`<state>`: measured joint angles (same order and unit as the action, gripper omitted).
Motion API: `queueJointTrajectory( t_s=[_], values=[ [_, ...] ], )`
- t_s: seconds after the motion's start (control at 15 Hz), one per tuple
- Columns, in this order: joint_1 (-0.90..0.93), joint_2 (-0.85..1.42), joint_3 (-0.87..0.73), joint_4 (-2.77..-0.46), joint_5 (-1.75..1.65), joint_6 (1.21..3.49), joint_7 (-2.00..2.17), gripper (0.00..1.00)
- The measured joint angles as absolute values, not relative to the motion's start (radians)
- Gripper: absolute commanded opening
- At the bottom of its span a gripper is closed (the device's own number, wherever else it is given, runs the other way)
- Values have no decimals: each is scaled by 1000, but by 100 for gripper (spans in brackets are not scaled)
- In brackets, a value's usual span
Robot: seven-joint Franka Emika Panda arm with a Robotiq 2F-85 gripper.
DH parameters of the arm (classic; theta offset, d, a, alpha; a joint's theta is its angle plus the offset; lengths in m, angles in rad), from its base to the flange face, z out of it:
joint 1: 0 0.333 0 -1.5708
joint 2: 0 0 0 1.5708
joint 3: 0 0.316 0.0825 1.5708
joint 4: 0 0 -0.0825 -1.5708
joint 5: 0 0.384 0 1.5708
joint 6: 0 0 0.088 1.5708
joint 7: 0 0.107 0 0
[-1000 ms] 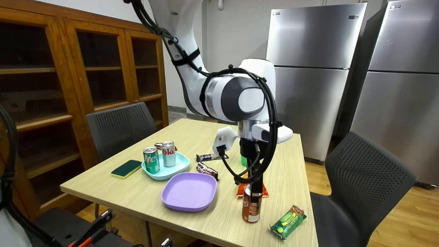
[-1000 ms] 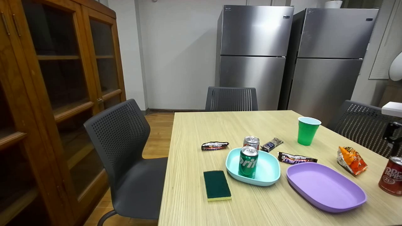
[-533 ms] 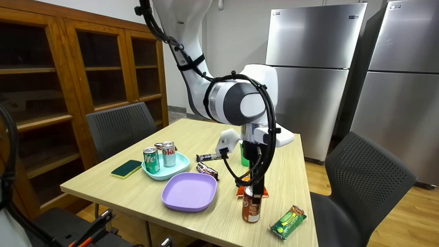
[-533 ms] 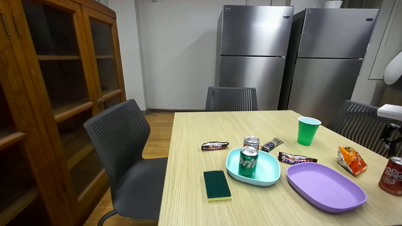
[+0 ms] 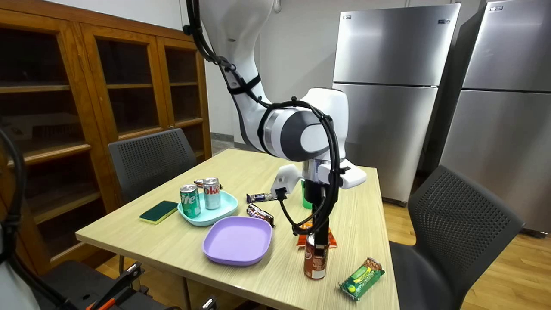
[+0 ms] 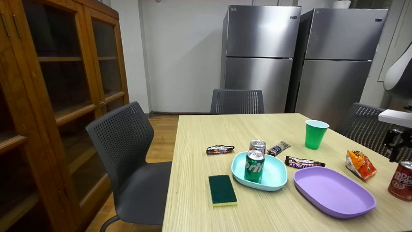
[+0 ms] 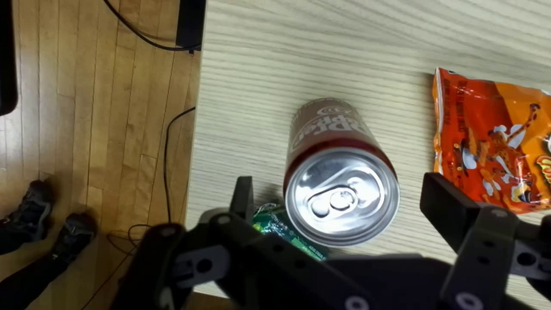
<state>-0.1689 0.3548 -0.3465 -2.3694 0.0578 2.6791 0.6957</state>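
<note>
My gripper [image 7: 338, 196] is open above the table. Its fingers [image 7: 243, 196] stand on either side of the silver top of a dark red Dr Pepper can [image 7: 333, 125], with a gap on both sides. The can stands upright on the table; it shows in both exterior views [image 5: 315, 265] [image 6: 400, 182]. In an exterior view a finger hangs just above the can's rim. An orange snack bag [image 7: 486, 142] lies by the right finger in the wrist view. A green snack bar [image 5: 362, 279] lies near the can, partly hidden under the gripper in the wrist view [image 7: 282, 226].
A purple plate [image 6: 334, 190] lies beside the can. A teal plate [image 6: 276, 175] bears a Sprite can [image 6: 254, 167] and a Coke can [image 5: 212, 193]. A green cup [image 6: 316, 135], a sponge [image 6: 222, 190] and several candy bars lie about. The table edge is close to the can.
The arm has come lower and, in an exterior view, further in from the right edge, bringing the gripper over the Dr Pepper can. The table things have not moved.
</note>
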Motion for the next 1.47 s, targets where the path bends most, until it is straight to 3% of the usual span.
queueJointTrajectory(
  t_s=[0.2,0.27,0.33,0.53,0.67,1.47],
  values=[
    [-169,367,-341,-2363,69,2684,695,100],
    [-169,370,-340,-2362,70,2688,693,75],
    [-169,373,-338,-2362,71,2693,692,74],
    [-168,376,-337,-2362,71,2711,684,49],
    [-168,378,-337,-2362,71,2719,681,38],
    [-142,325,-343,-2362,46,2664,626,38]
  ],
)
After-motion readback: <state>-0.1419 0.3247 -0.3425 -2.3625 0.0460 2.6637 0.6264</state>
